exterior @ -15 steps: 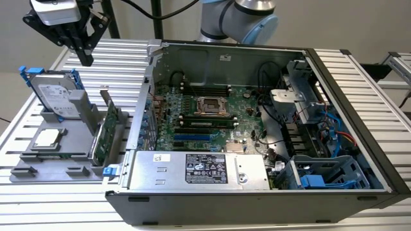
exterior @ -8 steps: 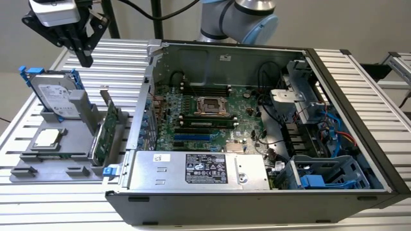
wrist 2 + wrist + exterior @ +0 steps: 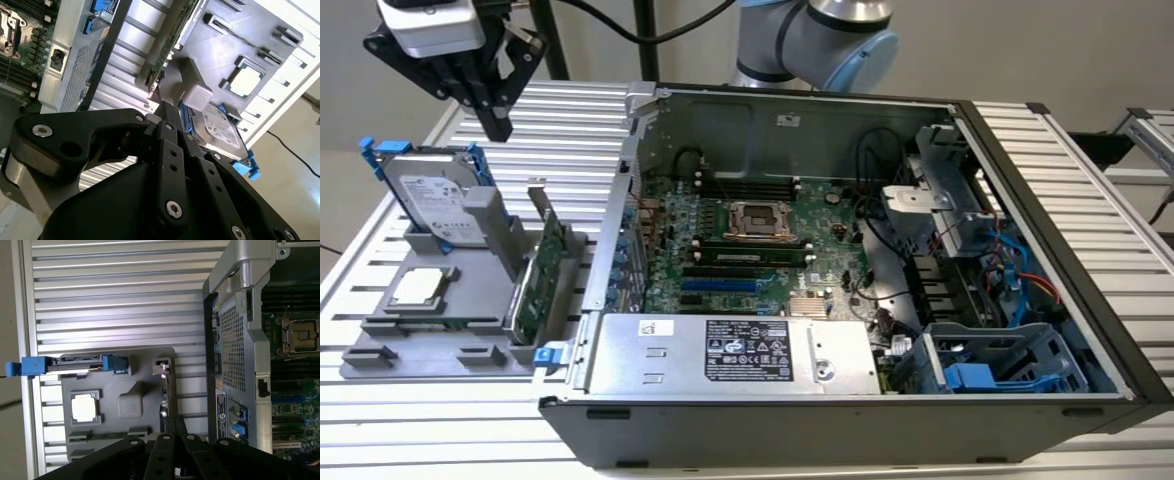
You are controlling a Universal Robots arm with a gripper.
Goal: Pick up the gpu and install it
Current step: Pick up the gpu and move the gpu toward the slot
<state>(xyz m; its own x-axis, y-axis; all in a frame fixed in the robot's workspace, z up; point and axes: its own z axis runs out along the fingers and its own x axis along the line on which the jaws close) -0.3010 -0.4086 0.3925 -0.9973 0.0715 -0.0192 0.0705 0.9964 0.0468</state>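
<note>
**Open computer case [image 3: 827, 432] nearest, gpu [image 3: 538, 278] on edge in its holder**

Nearest me in the exterior view is the case's dark near wall; just behind it the silver power supply [image 3: 734, 352] lies along the near side; beyond that the green motherboard [image 3: 720, 225] covers the case floor, with cables and blue drive bays toward the exterior view's right.

On the exterior view's left of the case, the grey holder [image 3: 380, 345] sits on the slatted metal table [image 3: 574, 130]. The small square CPU chip [image 3: 420, 288] lies flat in the holder's near part. The gpu stands on its long edge in a slot, leaning a little, just beside the case's left wall and apart from it; I see its green board face, and in the first wrist view I see it edge-on with the silver bracket at one end. Farther back on the holder, the hard drive [image 3: 434, 198] stands upright in its blue frame.

Beyond and above the drive hangs the gripper [image 3: 498, 126]; its black fingers are pressed together to a single tip, nothing between them, well clear of the gpu. At the far side, behind the case, the arm [image 3: 834, 35] rises.
</note>
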